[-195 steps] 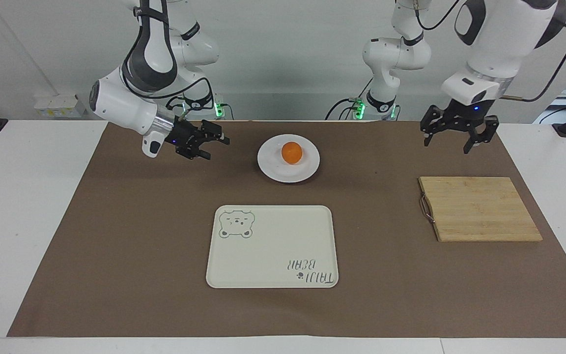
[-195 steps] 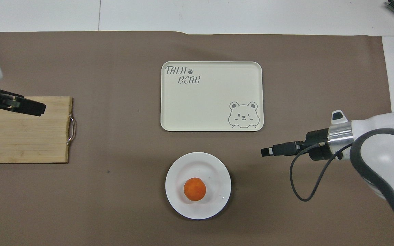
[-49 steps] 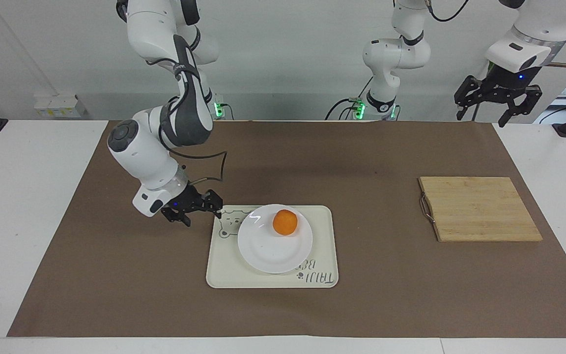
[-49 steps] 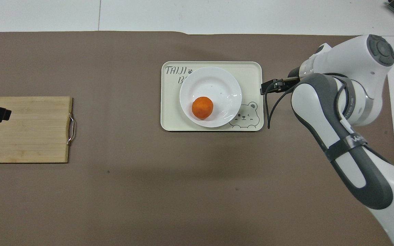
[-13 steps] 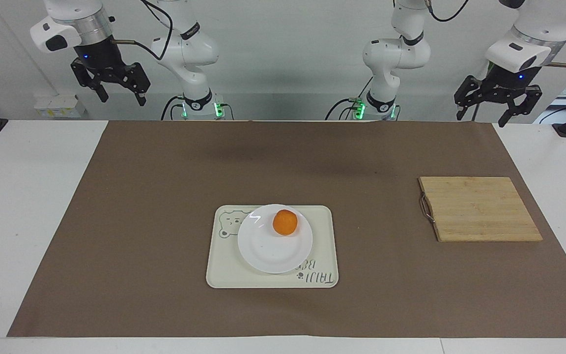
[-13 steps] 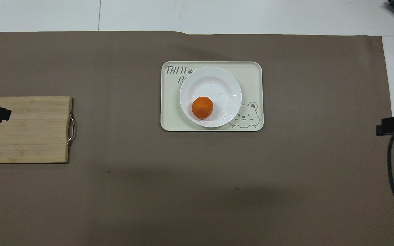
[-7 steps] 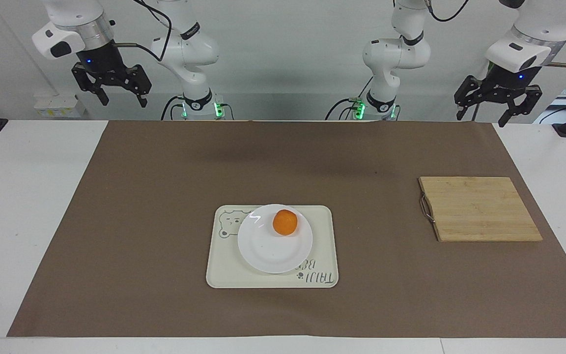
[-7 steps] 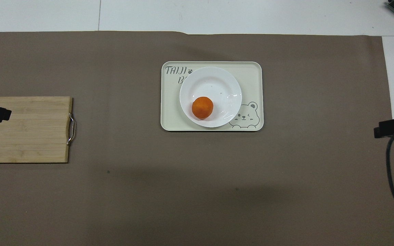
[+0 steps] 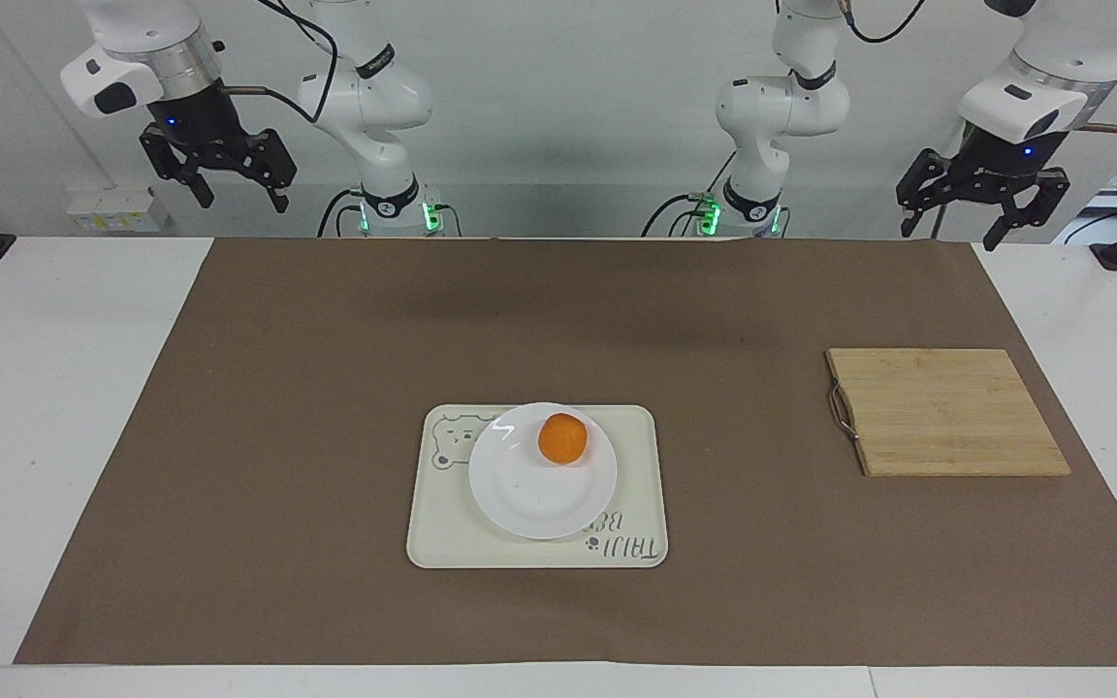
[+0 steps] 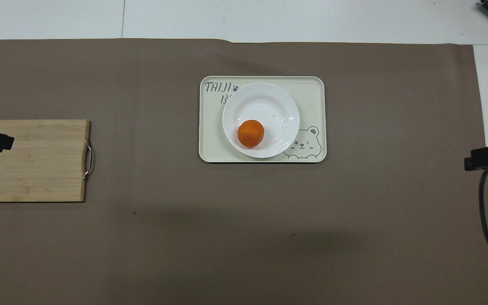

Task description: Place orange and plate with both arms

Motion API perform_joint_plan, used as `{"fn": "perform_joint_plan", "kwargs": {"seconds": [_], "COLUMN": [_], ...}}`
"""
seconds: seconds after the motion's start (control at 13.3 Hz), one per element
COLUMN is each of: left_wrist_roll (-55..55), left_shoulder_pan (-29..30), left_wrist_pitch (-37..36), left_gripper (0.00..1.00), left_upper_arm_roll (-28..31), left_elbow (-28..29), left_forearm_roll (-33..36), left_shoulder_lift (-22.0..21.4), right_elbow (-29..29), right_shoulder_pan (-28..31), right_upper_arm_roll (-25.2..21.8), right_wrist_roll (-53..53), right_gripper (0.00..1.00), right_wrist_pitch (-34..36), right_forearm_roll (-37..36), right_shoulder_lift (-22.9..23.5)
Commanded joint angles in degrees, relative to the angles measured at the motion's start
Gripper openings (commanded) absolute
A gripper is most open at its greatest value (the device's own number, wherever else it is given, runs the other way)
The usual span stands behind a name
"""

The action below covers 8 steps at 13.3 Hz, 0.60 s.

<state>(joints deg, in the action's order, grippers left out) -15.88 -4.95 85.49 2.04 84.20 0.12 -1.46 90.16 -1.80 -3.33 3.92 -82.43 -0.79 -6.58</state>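
Now orange [image 9: 561, 438] on plate [image 9: 529, 499] (on tray [image 9: 442, 538]), claws raised, open.

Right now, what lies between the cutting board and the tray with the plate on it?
Nothing: in both views only bare brown mat runs between the cutting board and the tray holding the plate.

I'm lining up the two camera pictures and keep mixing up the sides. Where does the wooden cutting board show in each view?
Facing view: the cutting board lies at the picture's right, at mid-height, toward the left arm's end of the table.
Overhead view: the cutting board lies at the picture's left edge, partly cut off.
Shared landmark: the cream tray holding the plate and the orange, mid-table in both.
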Motion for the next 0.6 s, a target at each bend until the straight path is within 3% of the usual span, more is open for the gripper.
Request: {"fn": "perform_joint_plan", "kwargs": {"seconds": [0.0, 0.53], "left_wrist_roll": [-0.6, 1.5], "left_shoulder_pan": [0.1, 0.7], "left_wrist_pitch": [-4.0, -4.9], "left_gripper": [1.0, 1.0], "left_upper_arm_roll": [-1.2, -0.9], "left_elbow": [-1.1, -0.4], "left_forearm_roll": [0.5, 0.4], "left_shoulder_lift": [-0.6, -1.2], "right_elbow": [1.0, 1.1], "right_shoulder_pan": [0.8, 0.8], "right_upper_arm_roll": [0.4, 0.3], "right_wrist_roll": [-1.4, -1.3], "right_gripper": [1.0, 1.0], "right_wrist_pitch": [0.0, 0.0], "right_forearm_roll": [0.9, 0.6], "right_shoulder_lift": [-0.8, -0.8]}}
